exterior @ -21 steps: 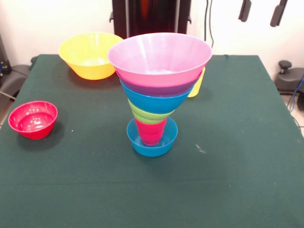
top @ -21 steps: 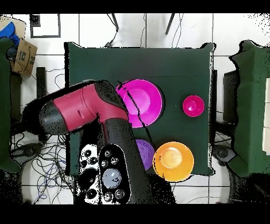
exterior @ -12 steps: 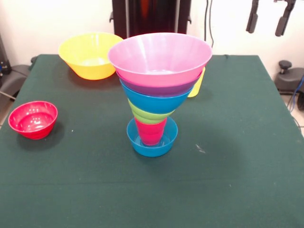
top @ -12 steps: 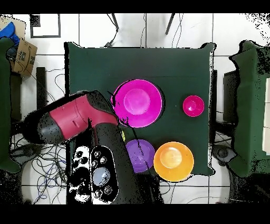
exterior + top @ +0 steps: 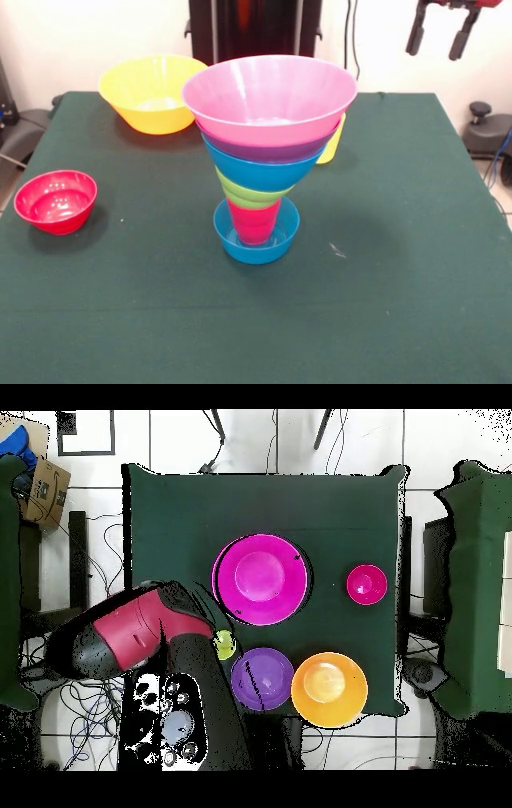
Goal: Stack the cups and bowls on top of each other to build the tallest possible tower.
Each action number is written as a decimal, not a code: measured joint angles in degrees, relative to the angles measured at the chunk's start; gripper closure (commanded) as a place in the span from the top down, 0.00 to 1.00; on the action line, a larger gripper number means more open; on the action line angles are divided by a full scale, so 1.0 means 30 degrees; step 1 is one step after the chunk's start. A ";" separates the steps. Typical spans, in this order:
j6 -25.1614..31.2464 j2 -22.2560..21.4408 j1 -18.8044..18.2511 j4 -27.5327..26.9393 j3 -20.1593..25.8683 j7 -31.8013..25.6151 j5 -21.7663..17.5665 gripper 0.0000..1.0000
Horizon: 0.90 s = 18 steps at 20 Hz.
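The tower stands mid-table: a small blue bowl (image 5: 256, 242) as base, a red cup (image 5: 254, 221), a lime green bowl (image 5: 244, 194), a blue bowl (image 5: 260, 172), a purple bowl (image 5: 268, 150) and a wide pink bowl (image 5: 268, 96) on top. From overhead only the pink bowl (image 5: 262, 578) shows. My gripper (image 5: 438, 36) hangs open and empty high at the far right, well clear of the tower. A yellow cup (image 5: 333, 142) peeks out behind the tower; overhead, the yellow cup (image 5: 225, 646) sits beside my arm (image 5: 140, 634).
A large yellow bowl (image 5: 152, 92) sits at the far left and a small red bowl (image 5: 56, 200) near the left edge. Overhead, a second purple bowl (image 5: 262, 679) lies next to the yellow bowl (image 5: 329, 689), with the red bowl (image 5: 367, 584) to the right.
The arm has drawn back toward the base in the overhead view, uncovering the loose purple bowl and the yellow cup. In the front view the gripper has shifted slightly. The tower has not moved.
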 measured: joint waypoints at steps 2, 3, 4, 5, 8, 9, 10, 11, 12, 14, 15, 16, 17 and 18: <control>-0.0201 -0.0003 -0.0001 0.0278 -0.0103 0.0000 -0.0087 1.00; -0.0302 -0.0004 -0.0002 0.0417 -0.0154 0.0000 -0.0131 1.00; -0.0381 -0.0002 -0.0002 0.0513 -0.0184 0.0000 -0.0174 1.00; -0.0496 0.0011 -0.0007 0.0645 -0.0227 0.0000 -0.0250 1.00; -0.0865 0.0157 -0.0041 0.1048 -0.0379 0.0000 -0.0535 1.00; -0.1067 0.0318 -0.0055 0.1271 -0.0492 0.0000 -0.0824 1.00; -0.1118 0.0359 -0.0055 0.1335 -0.0534 0.0000 -0.0911 1.00; -0.1190 0.0406 -0.0053 0.1423 -0.0594 0.0000 -0.1030 1.00; -0.1238 0.0440 -0.0051 0.1489 -0.0646 0.0000 -0.1137 1.00; -0.1428 0.0605 -0.0037 0.1723 -0.0943 0.0000 -0.1692 1.00; -0.1479 0.0668 -0.0030 0.1776 -0.1067 0.0000 -0.1862 1.00; -0.1515 0.0711 -0.0026 0.1814 -0.1158 0.0000 -0.1993 1.00; -0.1630 0.0803 -0.0024 0.1911 -0.1422 0.0000 -0.2397 1.00; -0.1674 0.0825 -0.0026 0.1944 -0.1501 0.0000 -0.2508 1.00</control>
